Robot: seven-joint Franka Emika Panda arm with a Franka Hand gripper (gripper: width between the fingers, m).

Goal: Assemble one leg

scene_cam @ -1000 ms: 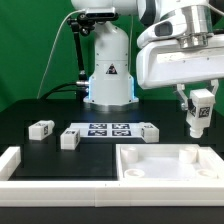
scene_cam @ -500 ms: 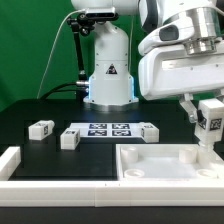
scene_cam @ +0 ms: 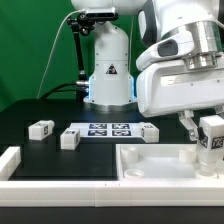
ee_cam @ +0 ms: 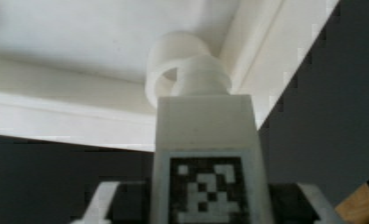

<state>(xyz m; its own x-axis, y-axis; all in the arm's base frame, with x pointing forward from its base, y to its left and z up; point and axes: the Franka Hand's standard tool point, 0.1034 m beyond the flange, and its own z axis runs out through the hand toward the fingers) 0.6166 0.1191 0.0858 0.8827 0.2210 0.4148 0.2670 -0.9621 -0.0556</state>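
My gripper is shut on a white leg with a black-and-white tag, held upright over the near right corner of the large white tray-like piece. In the wrist view the leg fills the middle between my two fingers, its tip close to a round white post in the tray's corner. Three other legs lie on the black table: one at the exterior view's left, one beside the marker board, one at the board's right end.
The marker board lies flat in the middle of the table. A white rail runs along the front and left. The robot base stands behind. The tray's raised walls surround the post.
My gripper has carried the leg toward the exterior view's right and down, from beside the tray to over its near right corner. The other legs have not moved.
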